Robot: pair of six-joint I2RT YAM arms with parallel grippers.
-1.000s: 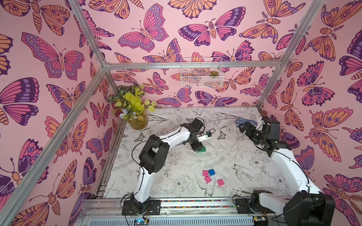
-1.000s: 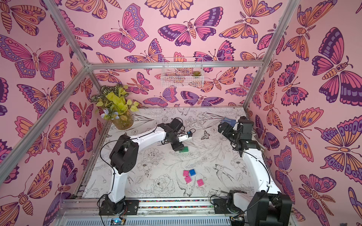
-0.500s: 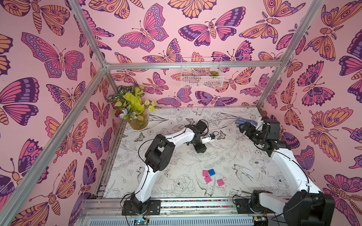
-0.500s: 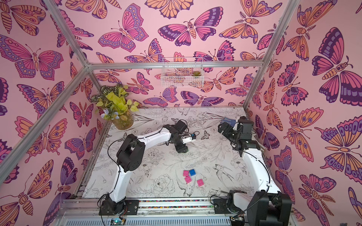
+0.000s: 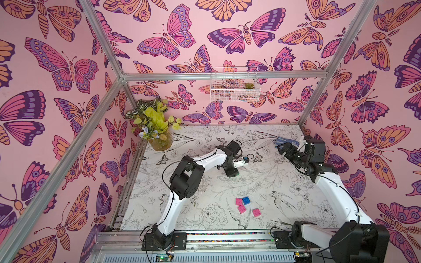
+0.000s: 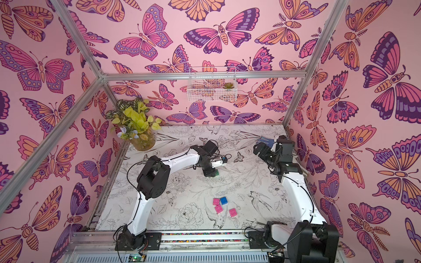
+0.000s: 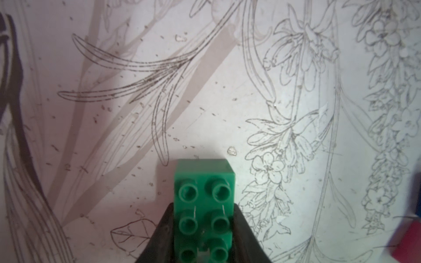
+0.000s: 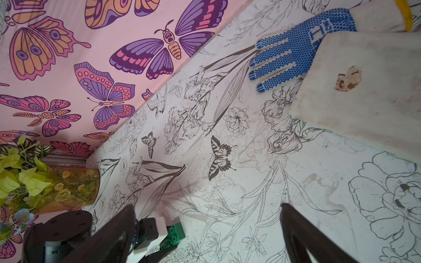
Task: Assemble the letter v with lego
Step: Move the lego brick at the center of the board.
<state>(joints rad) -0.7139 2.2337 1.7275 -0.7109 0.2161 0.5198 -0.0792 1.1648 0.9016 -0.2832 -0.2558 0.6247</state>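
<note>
My left gripper (image 7: 203, 213) is shut on the long green lego brick (image 7: 204, 200), its dark fingers pressed against both long sides, studs up, down at the table. In both top views only a green sliver (image 5: 237, 174) (image 6: 217, 173) shows beside that gripper (image 5: 232, 172). A blue brick (image 5: 246, 200) and three pink bricks (image 5: 239, 201) (image 5: 242, 209) (image 5: 256, 212) lie loose near the front middle. No letter v stands assembled. My right gripper (image 8: 207, 216) (image 5: 282, 148) hangs open and empty at the back right, and the green brick (image 8: 175, 232) shows in its wrist view.
A blue dotted glove (image 5: 286, 141) (image 8: 296, 52) lies at the back right under the right gripper. A vase of leaves (image 5: 159, 141) fills the back left corner. A wire basket (image 5: 234, 84) hangs on the back wall. Patterned walls close three sides.
The left gripper came down over the green brick, which lay below it a second ago, and closed on it. The right arm has not moved.
</note>
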